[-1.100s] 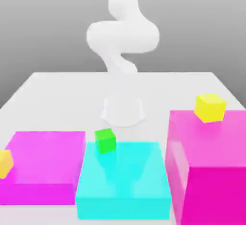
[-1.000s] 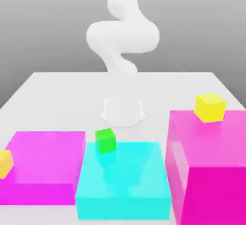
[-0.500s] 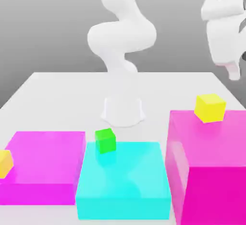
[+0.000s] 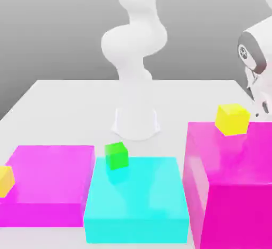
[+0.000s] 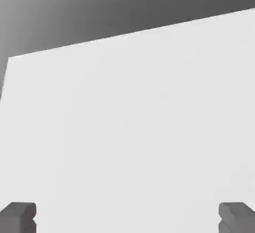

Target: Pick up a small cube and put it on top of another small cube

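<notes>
Released and holding nothing, the gripper (image 5: 127, 217) is standing with its two grey fingertips (image 5: 19, 216) wide apart in the hand view, with only the bare white table (image 5: 134, 127) lying between and beyond them. In the exterior view the white hand is hanging at the exterior view's right edge, just above and beside the tall magenta block (image 4: 231, 184), its lower end sitting close to the yellow cube (image 4: 232, 119) but not touching it.

That yellow cube is resting on the top of the tall magenta block, near the block's far edge. A green cube (image 4: 117, 155) is sitting on the cyan block (image 4: 137, 200), at its far corner on the exterior view's left. Another yellow cube (image 4: 5, 180) is showing at the exterior view's left edge, against the near corner of the low magenta block (image 4: 50, 181); whether it is resting on that block or beside it I cannot tell.

All three blocks are standing in a row along the near side of the white table, the cyan one between the two magenta ones. Behind them the arm's white base (image 4: 136, 123) is rising from the middle of the table.
</notes>
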Available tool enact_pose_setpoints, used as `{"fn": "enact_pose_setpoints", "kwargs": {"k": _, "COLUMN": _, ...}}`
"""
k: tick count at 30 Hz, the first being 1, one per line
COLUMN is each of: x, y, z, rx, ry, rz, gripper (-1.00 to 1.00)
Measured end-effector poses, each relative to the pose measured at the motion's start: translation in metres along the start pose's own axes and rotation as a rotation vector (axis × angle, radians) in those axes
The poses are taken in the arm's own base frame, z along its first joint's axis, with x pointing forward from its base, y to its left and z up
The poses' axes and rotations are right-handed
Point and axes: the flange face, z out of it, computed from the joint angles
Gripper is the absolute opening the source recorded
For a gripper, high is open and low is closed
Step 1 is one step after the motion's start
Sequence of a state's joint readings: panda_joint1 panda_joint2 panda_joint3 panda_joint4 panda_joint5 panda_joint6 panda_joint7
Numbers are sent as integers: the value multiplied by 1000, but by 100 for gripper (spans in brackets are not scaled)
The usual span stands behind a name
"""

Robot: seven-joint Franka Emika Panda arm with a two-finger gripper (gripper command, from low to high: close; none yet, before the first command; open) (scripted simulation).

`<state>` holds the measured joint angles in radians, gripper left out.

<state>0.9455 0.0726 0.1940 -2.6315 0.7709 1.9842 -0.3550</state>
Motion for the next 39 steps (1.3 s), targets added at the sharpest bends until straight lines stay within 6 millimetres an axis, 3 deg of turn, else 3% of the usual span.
{"fn": "enact_pose_setpoints", "kwargs": {"k": 5, "x": -70, "y": 13, "z": 127, "rx": -142, "ry": -341, "rz": 141, "gripper": 0}}
{"fn": "enact_pose_setpoints", "kwargs": {"k": 6, "x": -83, "y": 17, "z": 143, "rx": -180, "ry": -384, "rz": 170, "gripper": 0}}
{"fn": "enact_pose_setpoints", "kwargs": {"k": 8, "x": -88, "y": 27, "z": 147, "rx": -233, "ry": -373, "rz": 246, "gripper": 0}}
{"fn": "enact_pose_setpoints", "kwargs": {"k": 24, "x": -41, "y": 89, "z": 62, "rx": -362, "ry": 187, "rz": 909, "gripper": 0}}
{"fn": "enact_pose_setpoints", "kwargs": {"k": 39, "x": -28, "y": 131, "z": -37, "rx": -120, "ry": 736, "rz": 1468, "gripper": 0}}
